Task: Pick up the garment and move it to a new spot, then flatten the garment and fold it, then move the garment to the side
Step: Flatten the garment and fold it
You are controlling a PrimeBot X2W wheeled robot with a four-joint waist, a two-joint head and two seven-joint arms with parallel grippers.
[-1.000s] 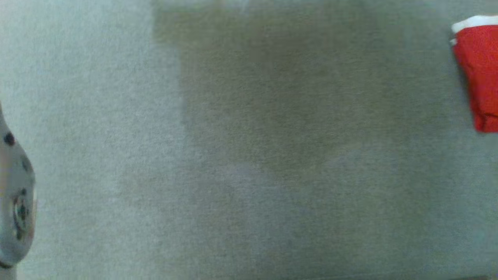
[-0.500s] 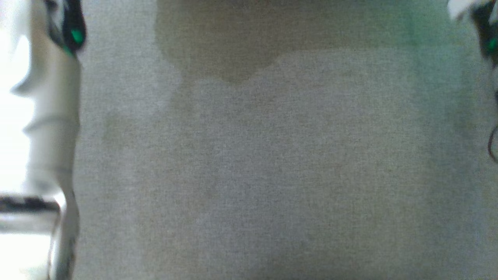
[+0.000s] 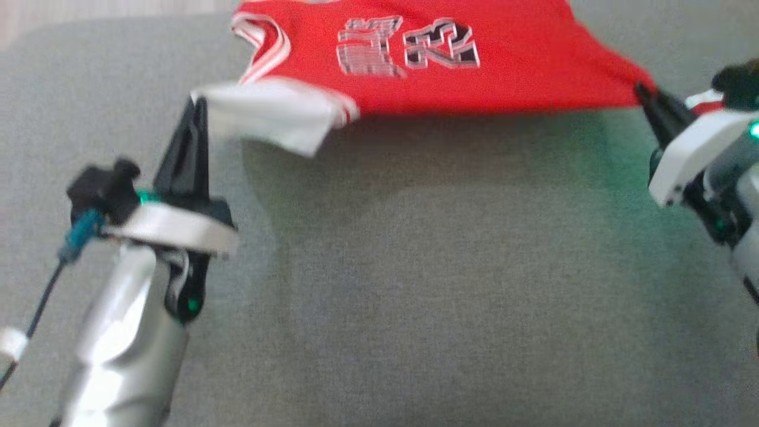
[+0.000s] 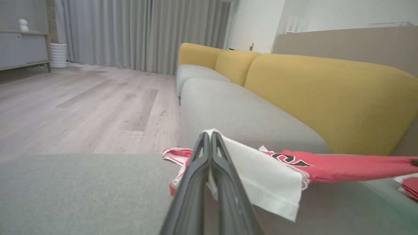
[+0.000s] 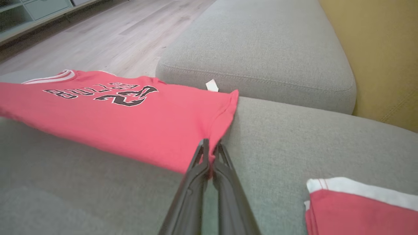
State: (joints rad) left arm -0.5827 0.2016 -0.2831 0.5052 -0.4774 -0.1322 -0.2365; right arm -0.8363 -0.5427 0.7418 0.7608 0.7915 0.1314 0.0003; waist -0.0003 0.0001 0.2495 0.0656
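The red basketball jersey (image 3: 474, 83) is stretched wide across the grey seat cushion (image 3: 415, 296) of a sofa, its near edge pulled taut between two grippers and lifted enough to throw a shadow on the cushion beneath it. There is one jersey in the grip. It carries one line of black "BULLS" lettering (image 5: 72, 92) and one number 23 (image 5: 127, 97), with white and red striped trim at the arm opening.

The left gripper (image 3: 200, 107) has its two dark fingers pressed together on a corner where a white flap (image 3: 267, 112) of the fabric is turned out. In the left wrist view the same closed gripper (image 4: 210, 136) pinches that flap (image 4: 261, 169), and the red body (image 4: 343, 166) runs away to the right.

The right gripper (image 3: 643, 92) is likewise clamped tight on the opposite corner. From its own wrist its fingertips (image 5: 210, 144) meet on the hem of the jersey (image 5: 124, 124). One small white tag (image 5: 212, 85) stands at the far edge.

A second, folded red and white garment (image 5: 359, 212) lies on the same cushion, to the right of the right gripper and apart from the jersey.

The right wrist view shows two grey seat cushions, the further one (image 5: 261, 49) bare. The left wrist view shows three yellow back cushions (image 4: 326, 98), a pale wood floor (image 4: 81, 107) and grey curtains (image 4: 130, 32).
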